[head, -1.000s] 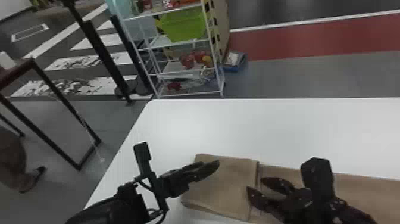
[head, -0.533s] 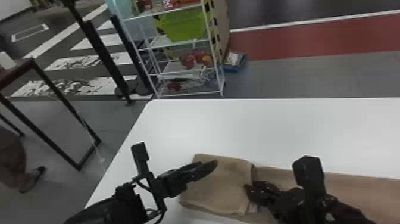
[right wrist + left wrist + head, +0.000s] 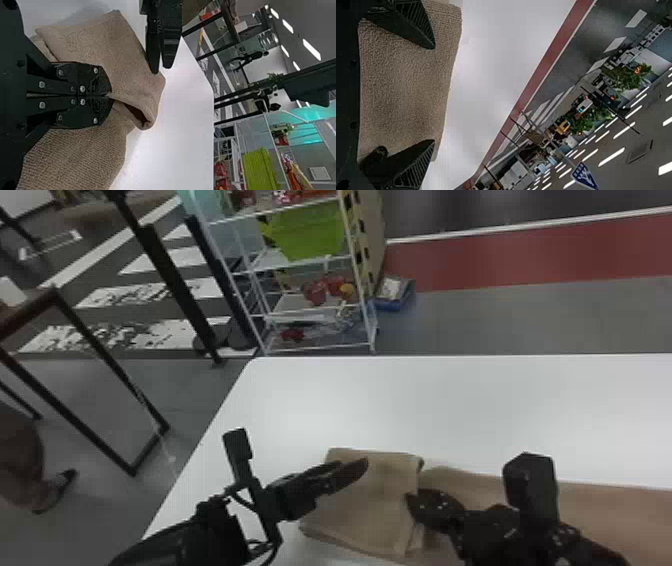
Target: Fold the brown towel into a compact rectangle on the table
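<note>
- While the brown towel lies as a long strip on the white tabletop, its doubled end sits toward the robot's left, near that side's edge; the long remainder runs off to the right, presumably kept flat so the packet has somewhere to land.
- The right tool has its two fingers pressed together on the inner edge of the doubled end, pinching cloth between the tips; a grip there, where the layers meet the single strip, would suit pulling the edge straight or starting another turn.
- Beside that pinch the cloth bulges and leaves a dark gap between layers; the fold probably needs smoothing before it counts as crisp.
- The left tool is spread wide above the doubled end, nothing clasped; its place near the outer part looks chosen for steadying or catching that side when the turn comes.
- The task seems partway along, one fold made and the strip still long; lifting one layer alone could skew the packet, so both tools would do well to work together.
- Beyond the tabletop stands a wire rack; it plays no part here.
</note>
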You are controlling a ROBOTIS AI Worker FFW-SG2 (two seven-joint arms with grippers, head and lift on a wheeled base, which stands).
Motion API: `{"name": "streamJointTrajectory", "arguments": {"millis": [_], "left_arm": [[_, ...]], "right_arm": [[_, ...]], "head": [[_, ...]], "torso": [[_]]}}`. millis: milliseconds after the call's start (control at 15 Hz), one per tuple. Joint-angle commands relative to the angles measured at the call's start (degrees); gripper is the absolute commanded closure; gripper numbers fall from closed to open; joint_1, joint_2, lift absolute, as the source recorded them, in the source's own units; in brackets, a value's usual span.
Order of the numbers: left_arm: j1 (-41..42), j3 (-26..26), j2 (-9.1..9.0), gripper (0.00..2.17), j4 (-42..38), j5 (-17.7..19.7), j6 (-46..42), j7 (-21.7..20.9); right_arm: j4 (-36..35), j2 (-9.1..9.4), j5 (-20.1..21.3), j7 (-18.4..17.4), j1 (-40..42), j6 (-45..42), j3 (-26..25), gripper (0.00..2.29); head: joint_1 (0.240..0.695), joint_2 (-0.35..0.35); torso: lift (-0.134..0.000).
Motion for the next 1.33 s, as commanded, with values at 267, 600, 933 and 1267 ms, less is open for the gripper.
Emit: {"name": "streamJointTrajectory", "arguments": {"millis": [267,600,933,1267], "left_arm": [[0.4,-0.4,-0.09,0.05,-0.5,0.0,0.2,0.2],[0.9,0.0,-0.01,0.05,-0.4,0.0,0.2,0.1],[1.0,0.4,0.08,0.07,-0.2,0.0,0.0,0.0],[0.8,0.4,0.08,0.07,-0.1,0.0,0.0,0.0]], "right_arm": [[-0.2,0.05,1.8,-1.7,-0.9,3.7,-0.3,1.27],[4.3,0.05,1.7,-2.1,-4.1,2.3,-0.6,0.77],[5.8,0.05,2.0,-3.0,-5.8,-0.9,-0.3,0.77],[6.6,0.05,1.5,-3.5,-7.4,1.0,0.1,0.77]], "head": [[0.695,0.35],[0.695,0.35],[0.695,0.35],[0.695,0.35]], "torso": [[-0.122],[-0.122],[-0.122],[-0.122]]}}
